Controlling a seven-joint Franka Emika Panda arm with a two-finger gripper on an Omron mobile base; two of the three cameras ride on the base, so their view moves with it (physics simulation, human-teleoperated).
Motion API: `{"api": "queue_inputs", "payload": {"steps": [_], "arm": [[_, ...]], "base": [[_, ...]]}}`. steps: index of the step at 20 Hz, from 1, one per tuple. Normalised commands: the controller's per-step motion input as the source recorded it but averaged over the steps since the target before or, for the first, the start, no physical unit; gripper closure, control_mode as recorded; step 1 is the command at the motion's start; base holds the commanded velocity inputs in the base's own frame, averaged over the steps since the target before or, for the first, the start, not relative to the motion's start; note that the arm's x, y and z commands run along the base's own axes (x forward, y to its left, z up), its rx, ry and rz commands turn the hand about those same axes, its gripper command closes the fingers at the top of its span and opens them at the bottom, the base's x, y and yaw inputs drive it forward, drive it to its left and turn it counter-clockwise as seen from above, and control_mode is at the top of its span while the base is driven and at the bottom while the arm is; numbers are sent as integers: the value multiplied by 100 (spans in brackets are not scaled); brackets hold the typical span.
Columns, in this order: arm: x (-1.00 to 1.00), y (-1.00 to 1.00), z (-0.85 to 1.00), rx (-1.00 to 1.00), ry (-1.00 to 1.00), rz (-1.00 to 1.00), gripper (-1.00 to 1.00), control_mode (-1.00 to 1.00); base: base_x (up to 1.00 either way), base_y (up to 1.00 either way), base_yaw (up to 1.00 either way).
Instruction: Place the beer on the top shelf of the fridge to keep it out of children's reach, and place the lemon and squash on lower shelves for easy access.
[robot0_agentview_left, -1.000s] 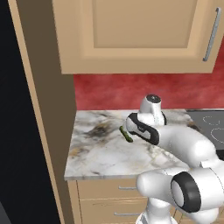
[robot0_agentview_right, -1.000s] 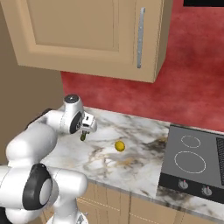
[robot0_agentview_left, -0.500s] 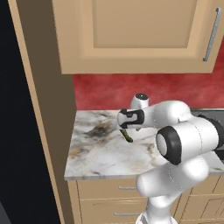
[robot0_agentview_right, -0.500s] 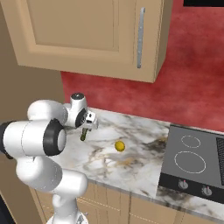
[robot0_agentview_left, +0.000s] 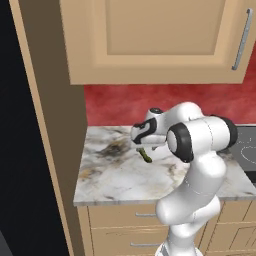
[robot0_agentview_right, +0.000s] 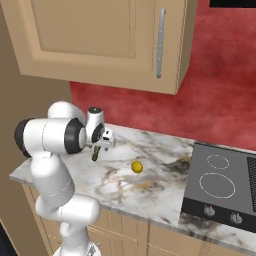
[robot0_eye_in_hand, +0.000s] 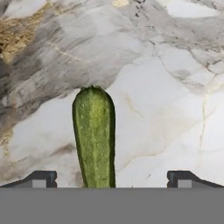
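The squash (robot0_eye_in_hand: 94, 135), slim and dark green, lies flat on the marble counter (robot0_agentview_left: 115, 175). My gripper (robot0_eye_in_hand: 112, 179) hangs open just over its near end, and the squash runs up between the two fingertips (robot0_eye_in_hand: 41, 178), left of the middle. In the base views the hand (robot0_agentview_left: 142, 140) sits right above the squash (robot0_agentview_left: 146, 156) (robot0_agentview_right: 95, 154). The yellow lemon (robot0_agentview_right: 136, 166) rests on the counter a short way right of the squash. The fridge shows as a black side (robot0_agentview_left: 20, 150) at far left. The beer, the top shelf and the lower shelves are out of view.
A tan wall cupboard (robot0_agentview_left: 160, 40) hangs above the counter, and a tall tan panel (robot0_agentview_left: 55, 125) stands between counter and fridge. A black cooktop (robot0_agentview_right: 220, 185) lies at the counter's right end. The red wall (robot0_agentview_right: 215, 100) closes the back. Drawers (robot0_agentview_left: 125, 225) sit below.
The arm has swung upright and the hand has shifted left, settling over the squash's end. Squash and lemon have not moved. The jaws stay open.
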Motion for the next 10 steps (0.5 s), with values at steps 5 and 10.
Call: {"api": "queue_inputs", "payload": {"steps": [5, 10], "arm": [[33, 0, -40, 0, 4, 0, -100, -100], [35, 6, -36, 0, 3, 0, -100, -100]], "base": [[0, 0, 0], [0, 0, 0]]}}
